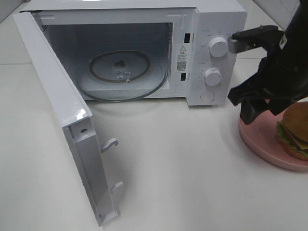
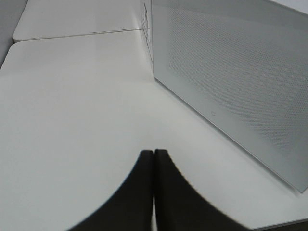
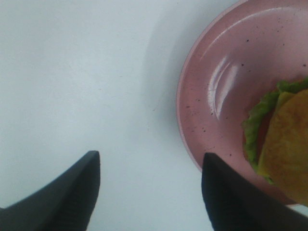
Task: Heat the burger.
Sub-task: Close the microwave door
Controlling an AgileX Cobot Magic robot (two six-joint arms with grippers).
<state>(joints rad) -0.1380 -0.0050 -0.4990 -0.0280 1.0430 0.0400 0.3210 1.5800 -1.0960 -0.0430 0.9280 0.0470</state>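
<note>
The burger (image 1: 294, 130), with a golden-brown bun, green lettuce and yellow cheese, sits on a pink speckled plate (image 1: 262, 139) at the right edge of the table. My right gripper (image 1: 260, 109) is open and empty and hangs over the plate's left rim, just left of the burger. In the right wrist view the open right gripper (image 3: 151, 156) is over the white table, with the plate (image 3: 226, 96) and the burger (image 3: 284, 139) to one side. My left gripper (image 2: 154, 151) is shut and empty, high over the table beside the microwave door (image 2: 240, 82). It is out of the high view.
The white microwave (image 1: 211, 29) stands at the back with its door (image 1: 62, 110) swung wide open toward the front left. Its glass turntable (image 1: 122, 74) is bare. Two white knobs (image 1: 218, 47) are on its right panel, close to the right arm.
</note>
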